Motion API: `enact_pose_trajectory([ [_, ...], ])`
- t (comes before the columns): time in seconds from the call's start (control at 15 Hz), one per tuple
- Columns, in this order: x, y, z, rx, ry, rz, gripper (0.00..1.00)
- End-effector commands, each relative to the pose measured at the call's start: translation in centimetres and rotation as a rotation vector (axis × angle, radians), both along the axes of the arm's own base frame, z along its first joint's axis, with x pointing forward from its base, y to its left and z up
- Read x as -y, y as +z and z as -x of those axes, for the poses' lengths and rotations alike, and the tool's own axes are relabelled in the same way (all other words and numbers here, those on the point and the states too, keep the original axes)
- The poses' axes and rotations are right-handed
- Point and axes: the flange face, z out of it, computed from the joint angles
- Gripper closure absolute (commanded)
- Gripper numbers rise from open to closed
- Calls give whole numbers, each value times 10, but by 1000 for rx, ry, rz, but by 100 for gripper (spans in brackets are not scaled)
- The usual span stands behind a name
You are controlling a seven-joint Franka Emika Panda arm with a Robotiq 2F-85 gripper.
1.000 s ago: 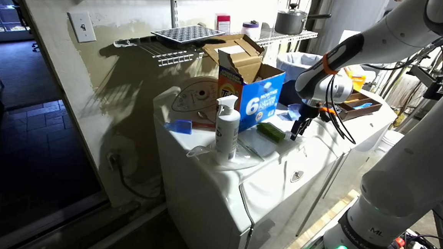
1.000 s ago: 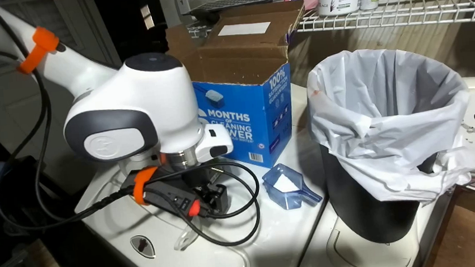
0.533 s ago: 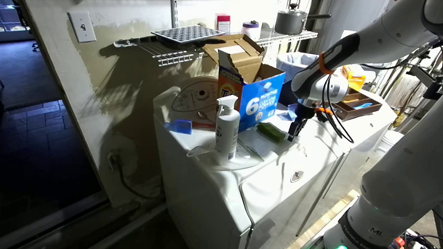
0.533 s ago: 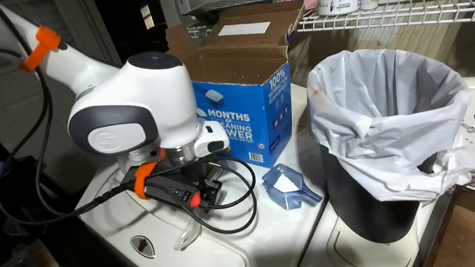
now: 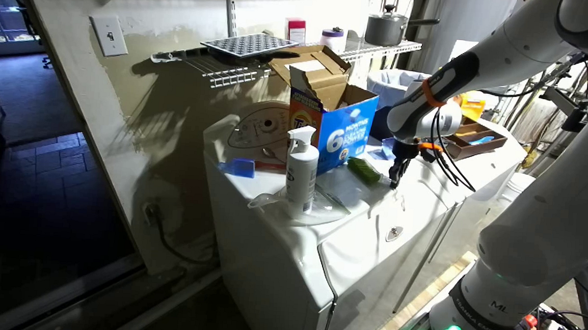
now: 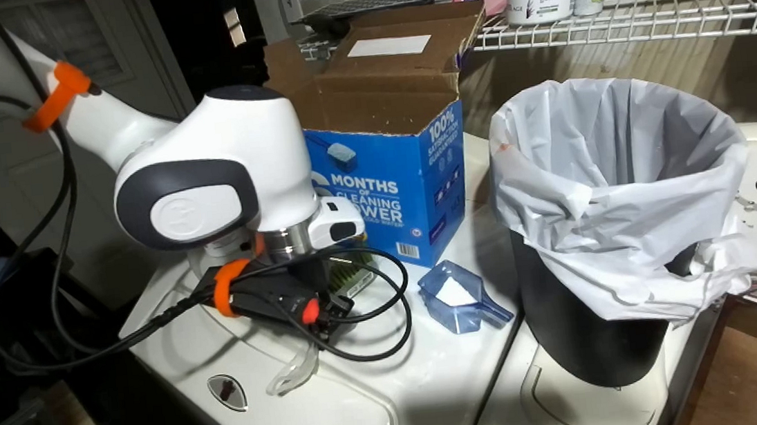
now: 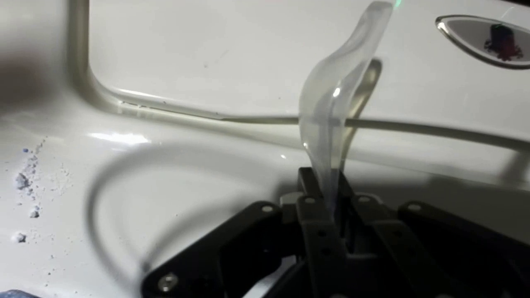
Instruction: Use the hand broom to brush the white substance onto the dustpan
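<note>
In an exterior view, the hand broom (image 5: 363, 171) is at the top of the white appliance (image 5: 355, 250), green head just beside the blue detergent box (image 5: 344, 132), and the black fingers (image 5: 398, 172) are at its handle end; a spray bottle (image 5: 300, 180) stands upright near by. In an exterior view, the arm (image 6: 205, 146) covers much of the broom, leaving a strip of bristles (image 6: 350, 276) and the clear handle (image 6: 293, 375) in sight; a translucent blue scoop (image 6: 466, 318) lies just beside the box, near the lined bin (image 6: 571, 333), a white patch showing inside. In the wrist view, the fingers are clamped on the handle, which slants out past them; white crumbs and powder (image 7: 22, 181) lie scattered on the appliance, apart from the fingers. Whether the bristles touch the surface, I cannot tell.
</note>
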Motion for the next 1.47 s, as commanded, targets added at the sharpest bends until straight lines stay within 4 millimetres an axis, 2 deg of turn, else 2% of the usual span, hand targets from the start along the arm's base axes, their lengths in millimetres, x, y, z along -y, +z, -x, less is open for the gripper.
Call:
enact_pose_trajectory([
  [0.0,-4,7,1,1,-35,23,97],
  [0.33,-19,26,7,42,-36,131,97],
  [0.53,-38,44,8,64,-7,257,97],
  [0.67,-55,48,10,41,53,352,97],
  [1.13,-114,48,22,-46,241,705,97],
  [1.27,-126,44,23,-59,257,778,97],
  [1.33,-117,40,17,-69,246,694,89],
  [1.4,-122,39,19,-72,252,720,89],
])
